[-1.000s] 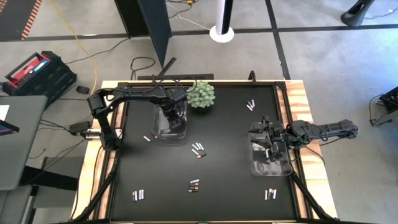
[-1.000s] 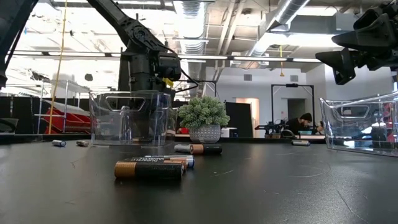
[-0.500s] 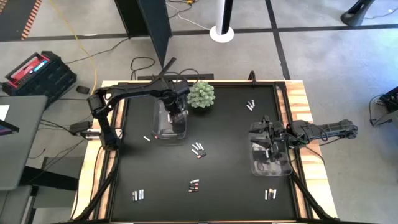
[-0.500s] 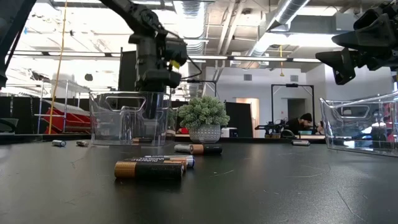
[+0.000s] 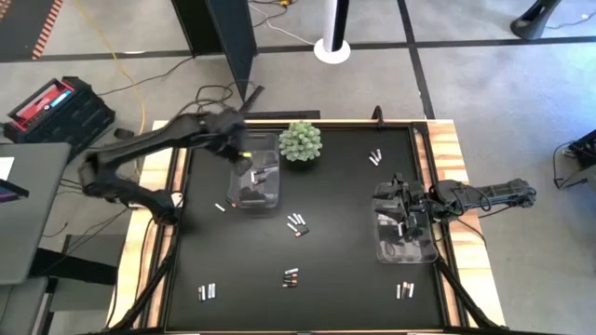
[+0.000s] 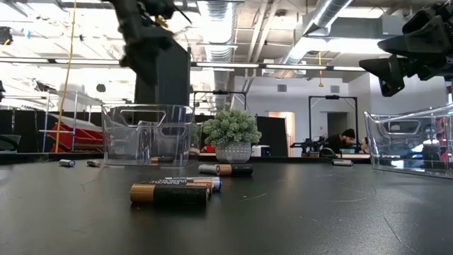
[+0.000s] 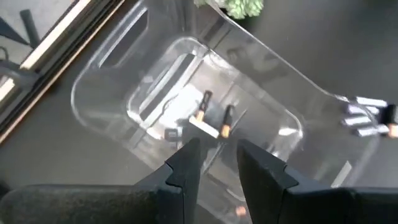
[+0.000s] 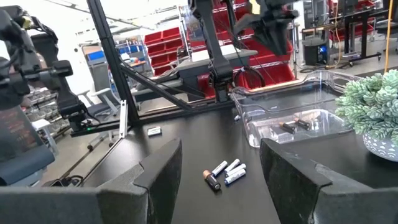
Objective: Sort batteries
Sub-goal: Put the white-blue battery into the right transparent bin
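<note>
Small batteries lie scattered in groups on the black table: one group mid-table (image 5: 297, 224), one toward the near edge (image 5: 291, 276), pairs near both near corners (image 5: 207, 291) (image 5: 404, 290), some at the far right (image 5: 375, 156). A few dark, copper-ended cells (image 7: 211, 118) lie on the floor of the left clear bin (image 5: 256, 177). My left gripper (image 7: 219, 158) hangs above that bin's far-left corner (image 5: 240, 151), open by a narrow gap and holding nothing. My right gripper (image 8: 221, 168) waits wide open over the right clear bin (image 5: 405, 237).
A green spiky ball plant (image 5: 302, 141) in a pot stands at the far edge beside the left bin. One pale and one dark cell (image 5: 221, 206) lie left of that bin. Raised wooden rails run along the table's left and right sides.
My left gripper has risen out of the left bin and swung toward the table's far-left corner, its arm folding back over the left edge. The bin and the batteries on the table have stayed put.
</note>
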